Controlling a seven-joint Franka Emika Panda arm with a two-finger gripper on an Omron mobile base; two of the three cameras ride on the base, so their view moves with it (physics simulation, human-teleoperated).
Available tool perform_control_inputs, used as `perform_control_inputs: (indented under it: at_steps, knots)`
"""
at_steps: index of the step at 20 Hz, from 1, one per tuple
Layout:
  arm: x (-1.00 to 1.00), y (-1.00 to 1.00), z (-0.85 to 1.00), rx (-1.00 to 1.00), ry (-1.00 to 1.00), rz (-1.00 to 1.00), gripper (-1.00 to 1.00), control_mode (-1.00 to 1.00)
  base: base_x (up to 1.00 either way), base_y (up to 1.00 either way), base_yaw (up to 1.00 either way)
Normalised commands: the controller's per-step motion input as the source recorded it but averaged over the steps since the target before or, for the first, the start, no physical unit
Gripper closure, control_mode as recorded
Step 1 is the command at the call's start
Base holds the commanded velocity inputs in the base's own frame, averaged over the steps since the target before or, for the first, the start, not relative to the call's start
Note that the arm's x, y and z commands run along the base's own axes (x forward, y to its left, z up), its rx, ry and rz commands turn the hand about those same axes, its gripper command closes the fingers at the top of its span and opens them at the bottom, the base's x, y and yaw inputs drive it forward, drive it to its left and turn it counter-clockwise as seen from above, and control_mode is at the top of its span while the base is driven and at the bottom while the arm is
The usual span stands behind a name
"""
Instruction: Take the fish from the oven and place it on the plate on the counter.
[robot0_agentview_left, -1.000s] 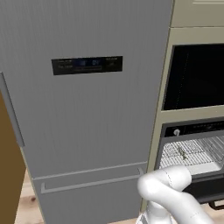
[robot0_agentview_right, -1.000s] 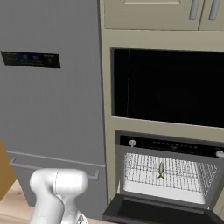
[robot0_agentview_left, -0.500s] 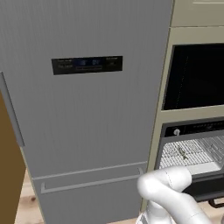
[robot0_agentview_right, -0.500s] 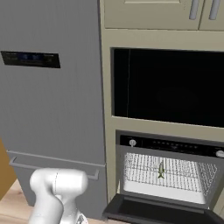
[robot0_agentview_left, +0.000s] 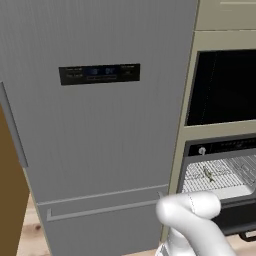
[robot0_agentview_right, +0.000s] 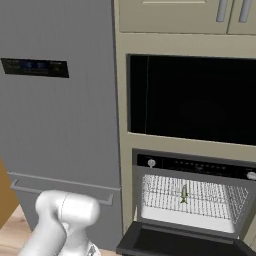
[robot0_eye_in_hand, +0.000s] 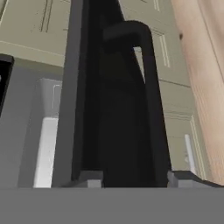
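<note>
The fish (robot0_agentview_right: 184, 193) lies on the wire rack (robot0_agentview_right: 200, 197) inside the oven (robot0_agentview_right: 192, 200), whose door (robot0_agentview_right: 170, 242) hangs open. The hand (robot0_eye_in_hand: 135, 178) straddles the door's black handle (robot0_eye_in_hand: 151, 100), fingers part-spread around it, grip uncertain. Grey fridge (robot0_agentview_left: 95, 125) stands left.

Your arm (robot0_agentview_left: 192, 220) comes up from the lower right of the left base view as a thick white elbow, bent over and pointing down and to the right, with its far end running out past the bottom edge. From the right base view you see the same white elbow (robot0_agentview_right: 65, 220) at the lower left, rounded at the top and dropping away downward. In the hand view your gripper (robot0_eye_in_hand: 134, 178) sits low in the picture, its two small grey fingertips (robot0_eye_in_hand: 91, 178) standing apart with a clear gap between them. You cannot tell from these pictures whether the tips press on anything.
</note>
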Motion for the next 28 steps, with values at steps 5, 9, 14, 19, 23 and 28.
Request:
perform_control_inputs:
  at_steps: [5,9,14,19,23,28]
  knots:
    - [-0.62,-0.01,0.96,0.04,0.00,0.00,-1.00,-1.00,0.00,0.00,0.00]
    - [-0.21,0.00,1.00,0.00,0.00,0.03,-1.00,-1.00,0.00,0.00,0.00]
    - [0.18,0.00,0.82,-0.04,0.14,0.21,-1.00,-1.00,0.00,0.00,0.00]
    - [0.49,0.04,0.40,-0.10,0.41,0.25,-1.00,-1.00,0.00,0.00,0.00]
    - [0.58,0.06,0.28,-0.08,0.37,0.15,-1.00,-1.00,0.00,0.00,0.00]
    - [0.52,0.00,-0.10,-0.01,0.04,0.00,-1.00,-1.00,0.00,0.00,0.00]
